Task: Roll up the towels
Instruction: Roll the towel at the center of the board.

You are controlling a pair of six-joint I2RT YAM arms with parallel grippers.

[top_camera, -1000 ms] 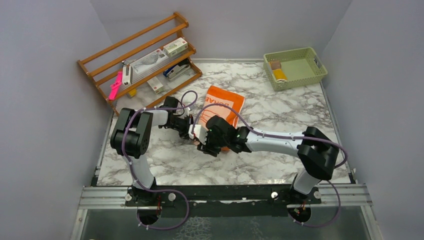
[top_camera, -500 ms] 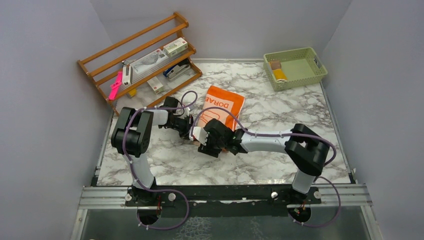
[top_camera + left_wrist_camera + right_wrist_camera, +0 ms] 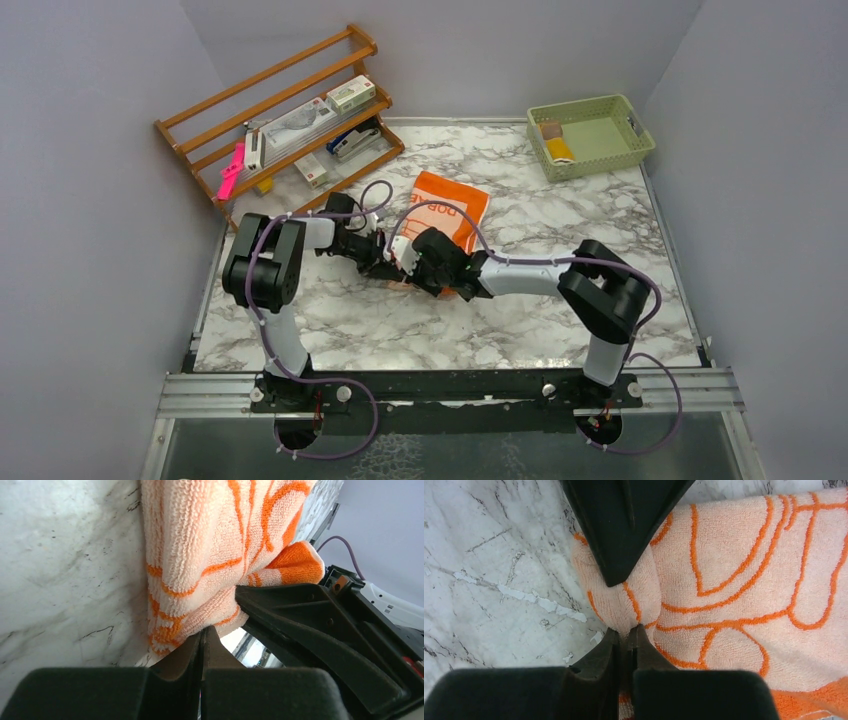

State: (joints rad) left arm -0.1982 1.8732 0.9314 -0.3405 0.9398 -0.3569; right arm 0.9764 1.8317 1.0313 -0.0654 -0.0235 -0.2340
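Orange towel (image 3: 455, 200): lies on the marble table (image 3: 560, 320), mid-table toward the far edge. From above its near-left corner is hidden under both wrists, and its lettering is partly covered.
Left gripper (image 3: 202, 642): clenched, pinching the towel's bunched corner at the fingertips.
Right gripper (image 3: 626, 639): clenched on a pale fold just beside it.
Green basket (image 3: 640, 140): far right corner, with a yellow item (image 3: 559, 150) inside that is too small to identify.
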